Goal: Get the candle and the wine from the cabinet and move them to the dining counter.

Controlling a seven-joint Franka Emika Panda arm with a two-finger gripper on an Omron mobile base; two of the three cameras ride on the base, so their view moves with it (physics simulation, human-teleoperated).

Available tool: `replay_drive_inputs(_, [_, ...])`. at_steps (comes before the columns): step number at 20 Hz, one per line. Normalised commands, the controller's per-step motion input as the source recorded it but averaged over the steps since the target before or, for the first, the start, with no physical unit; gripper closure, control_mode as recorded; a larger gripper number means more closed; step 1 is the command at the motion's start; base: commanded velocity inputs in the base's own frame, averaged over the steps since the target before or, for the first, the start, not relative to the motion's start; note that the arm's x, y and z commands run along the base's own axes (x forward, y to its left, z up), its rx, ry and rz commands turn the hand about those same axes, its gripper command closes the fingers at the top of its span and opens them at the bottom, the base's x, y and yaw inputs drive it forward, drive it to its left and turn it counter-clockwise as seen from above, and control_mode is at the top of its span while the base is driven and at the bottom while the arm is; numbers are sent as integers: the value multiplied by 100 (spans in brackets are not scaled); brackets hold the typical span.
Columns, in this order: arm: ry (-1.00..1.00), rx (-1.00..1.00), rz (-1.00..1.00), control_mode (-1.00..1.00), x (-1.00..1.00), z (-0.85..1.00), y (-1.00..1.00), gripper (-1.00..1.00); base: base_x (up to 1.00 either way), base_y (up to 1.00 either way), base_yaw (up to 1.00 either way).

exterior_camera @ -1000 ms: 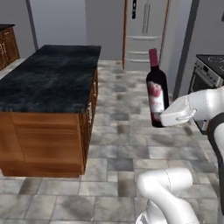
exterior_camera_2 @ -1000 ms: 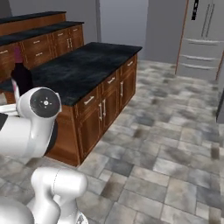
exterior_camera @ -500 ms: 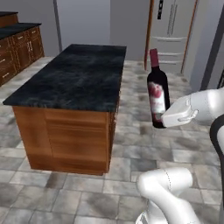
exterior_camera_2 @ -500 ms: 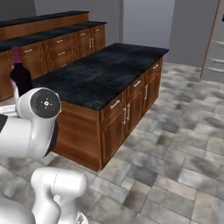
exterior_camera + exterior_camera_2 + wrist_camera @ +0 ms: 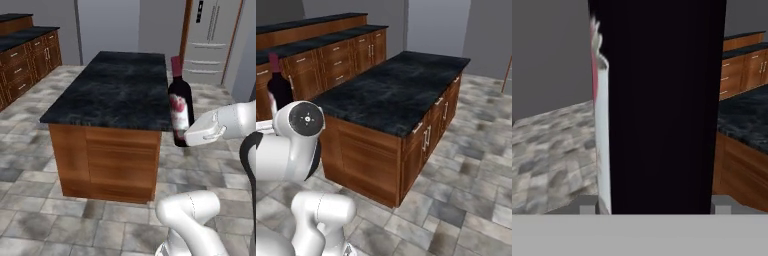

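One wine bottle upright, clasped by end effector, beside dining counter end

Wine: lower right flank and base covered by the white hand where the jaws close on it in the left base view. In the right base view, wine shows neck and shoulder only; the rest sits behind the arm's round joint. In the hand view, the bottle between the jaws is cut off at the top edge, its label a thin sliver at the left, print unreadable.

Gripper: fingertips distinguishable against the glass.

Counter: near left corner hidden behind the arm.

Refrigerator: top cut by the frame.

Wall cupboards: left end cut off.
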Motion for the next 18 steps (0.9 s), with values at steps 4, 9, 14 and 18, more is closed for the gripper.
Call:
replay_drive_inputs(4, [0,0,0,100,0,0,0,100,57,60,-19])
replay_drive_inputs(9, [0,0,0,100,0,0,0,100,57,59,-21])
replay_drive_inputs(14, [0,0,0,100,0,0,0,100,56,60,-19])
replay_drive_inputs(18, [0,0,0,100,0,0,0,100,56,62,-13])
